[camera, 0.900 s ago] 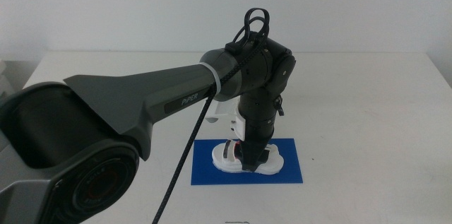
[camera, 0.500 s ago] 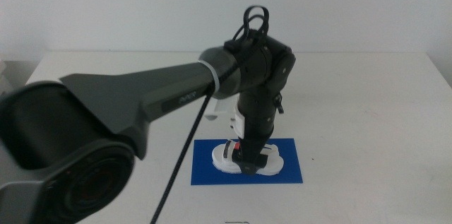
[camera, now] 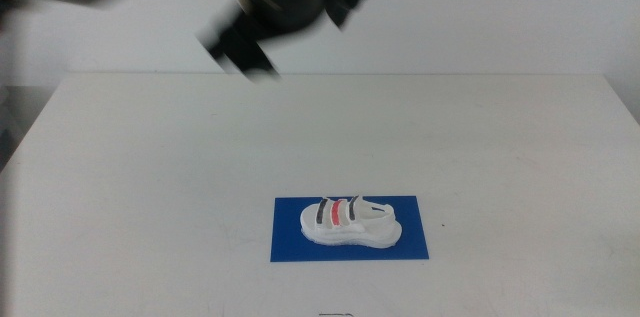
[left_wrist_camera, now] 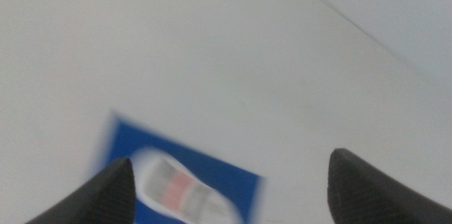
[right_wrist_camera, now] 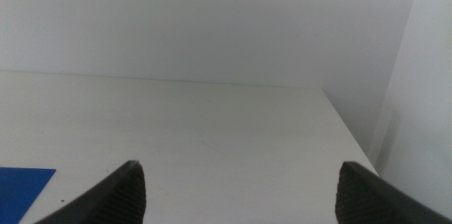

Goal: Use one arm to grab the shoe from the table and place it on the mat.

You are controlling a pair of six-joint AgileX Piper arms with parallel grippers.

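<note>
White table [camera: 150, 177] | shoe [camera: 349, 221] on mat [camera: 415, 237] | left hand [left_wrist_camera: 229, 189] wide, empty | right hand [right_wrist_camera: 240, 192] wide

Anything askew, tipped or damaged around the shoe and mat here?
Nothing stands out. The shoe sits upright, wholly within the blue mat on the table. The left gripper, open, is above it; only motion blur shows. The right gripper, open, waits aside.

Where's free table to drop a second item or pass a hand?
Bare table lies left of the mat, right of it to the edge, and across the far half up to the wall. Only occupied spot: the mat, holding the shoe. The left arm is a blur high over the far edge.
</note>
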